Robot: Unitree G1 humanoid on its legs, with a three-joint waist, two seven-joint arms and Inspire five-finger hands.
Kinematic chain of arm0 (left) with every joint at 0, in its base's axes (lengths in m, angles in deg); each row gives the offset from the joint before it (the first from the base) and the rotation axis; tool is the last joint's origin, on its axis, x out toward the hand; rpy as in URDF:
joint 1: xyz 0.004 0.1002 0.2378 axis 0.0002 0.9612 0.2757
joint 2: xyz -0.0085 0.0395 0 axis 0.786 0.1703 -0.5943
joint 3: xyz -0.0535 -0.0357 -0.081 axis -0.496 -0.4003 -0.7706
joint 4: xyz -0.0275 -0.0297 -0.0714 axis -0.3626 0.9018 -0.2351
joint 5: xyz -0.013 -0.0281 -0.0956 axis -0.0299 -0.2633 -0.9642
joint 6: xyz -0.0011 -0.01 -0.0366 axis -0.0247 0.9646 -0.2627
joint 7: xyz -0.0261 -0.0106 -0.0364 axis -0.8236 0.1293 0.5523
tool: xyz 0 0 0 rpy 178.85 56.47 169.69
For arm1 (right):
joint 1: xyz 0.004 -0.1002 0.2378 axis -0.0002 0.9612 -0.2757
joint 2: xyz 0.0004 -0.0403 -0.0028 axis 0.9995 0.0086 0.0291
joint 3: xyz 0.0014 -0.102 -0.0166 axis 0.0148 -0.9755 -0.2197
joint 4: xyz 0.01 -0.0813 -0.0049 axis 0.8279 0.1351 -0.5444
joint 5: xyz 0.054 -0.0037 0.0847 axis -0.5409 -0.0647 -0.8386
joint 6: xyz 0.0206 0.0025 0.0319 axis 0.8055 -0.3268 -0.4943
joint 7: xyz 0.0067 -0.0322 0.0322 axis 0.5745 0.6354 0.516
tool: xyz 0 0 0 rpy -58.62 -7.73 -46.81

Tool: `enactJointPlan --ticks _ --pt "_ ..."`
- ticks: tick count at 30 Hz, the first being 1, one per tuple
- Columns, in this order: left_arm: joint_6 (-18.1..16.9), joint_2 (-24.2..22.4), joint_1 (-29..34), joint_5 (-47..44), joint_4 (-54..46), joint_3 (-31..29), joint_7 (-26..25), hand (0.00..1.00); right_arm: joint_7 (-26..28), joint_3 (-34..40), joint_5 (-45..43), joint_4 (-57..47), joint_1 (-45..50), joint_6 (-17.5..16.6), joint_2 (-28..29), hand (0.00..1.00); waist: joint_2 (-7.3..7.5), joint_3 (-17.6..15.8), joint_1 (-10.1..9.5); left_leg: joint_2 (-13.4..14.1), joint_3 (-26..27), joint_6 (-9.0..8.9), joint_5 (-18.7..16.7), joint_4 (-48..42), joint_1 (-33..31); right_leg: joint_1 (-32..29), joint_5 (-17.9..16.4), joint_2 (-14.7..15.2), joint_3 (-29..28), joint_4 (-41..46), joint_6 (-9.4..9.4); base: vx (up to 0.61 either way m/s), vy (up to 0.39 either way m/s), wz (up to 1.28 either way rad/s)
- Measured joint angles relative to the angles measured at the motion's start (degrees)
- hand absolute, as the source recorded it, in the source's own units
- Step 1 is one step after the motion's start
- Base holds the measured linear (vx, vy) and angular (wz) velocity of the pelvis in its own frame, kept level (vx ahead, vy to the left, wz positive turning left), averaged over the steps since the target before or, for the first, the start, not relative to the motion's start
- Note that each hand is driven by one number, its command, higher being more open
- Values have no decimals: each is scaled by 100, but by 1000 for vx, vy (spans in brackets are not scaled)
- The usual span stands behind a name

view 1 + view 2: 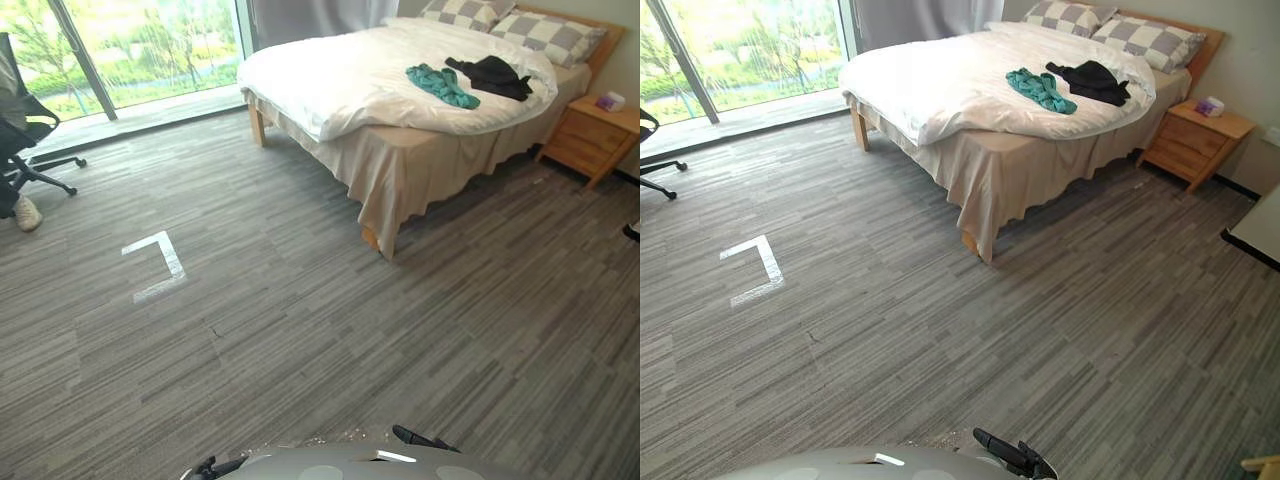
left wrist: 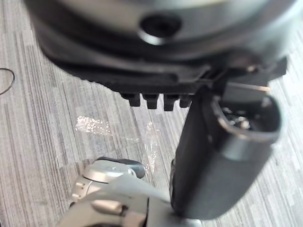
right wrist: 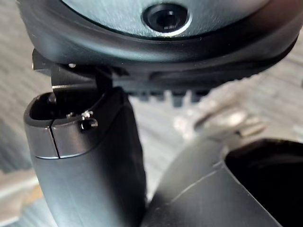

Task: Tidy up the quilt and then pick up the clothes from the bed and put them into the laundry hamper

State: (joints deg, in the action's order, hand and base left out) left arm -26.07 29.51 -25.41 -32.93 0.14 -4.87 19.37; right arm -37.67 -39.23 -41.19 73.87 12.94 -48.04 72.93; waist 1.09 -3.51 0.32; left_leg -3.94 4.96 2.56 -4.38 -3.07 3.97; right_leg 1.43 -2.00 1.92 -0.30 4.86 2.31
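The left hand [image 2: 218, 156] and the right hand [image 3: 85, 161] are spread. A green garment [image 1: 443, 85] and a black garment [image 1: 492, 77] are laid side by side on the quilt [image 1: 340, 80], far ahead of both hands.

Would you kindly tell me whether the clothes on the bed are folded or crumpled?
Crumpled: the teal garment and the black garment lie in loose heaps on the white quilt, near the pillows.

The left hand [image 2: 213, 165] and right hand [image 3: 90, 170] are glossy black with ribbed edges.
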Motion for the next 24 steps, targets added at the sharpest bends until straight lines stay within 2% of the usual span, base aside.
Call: enactJointPlan --ticks 7,11,24 --pt "88 5 -113 81 112 2 126 100 9 68 8 22 21 -16 12 100 -21 -8 -2 -50 -61 108 242 640 472 312 17 6 86 -302 -10 103 19 4" --pt "101 26 -185 102 111 3 122 100 17 124 10 107 -81 -3 27 100 9 -138 6 -56 -46 95 234 676 572 400 17 4 90 -351 -9 61 -2 -3" --pt "103 18 -217 452 103 8 102 100 31 139 18 104 -83 -19 35 100 33 -169 22 -46 72 37 197 732 651 413 16 -7 -8 -386 1 -43 -14 -4"
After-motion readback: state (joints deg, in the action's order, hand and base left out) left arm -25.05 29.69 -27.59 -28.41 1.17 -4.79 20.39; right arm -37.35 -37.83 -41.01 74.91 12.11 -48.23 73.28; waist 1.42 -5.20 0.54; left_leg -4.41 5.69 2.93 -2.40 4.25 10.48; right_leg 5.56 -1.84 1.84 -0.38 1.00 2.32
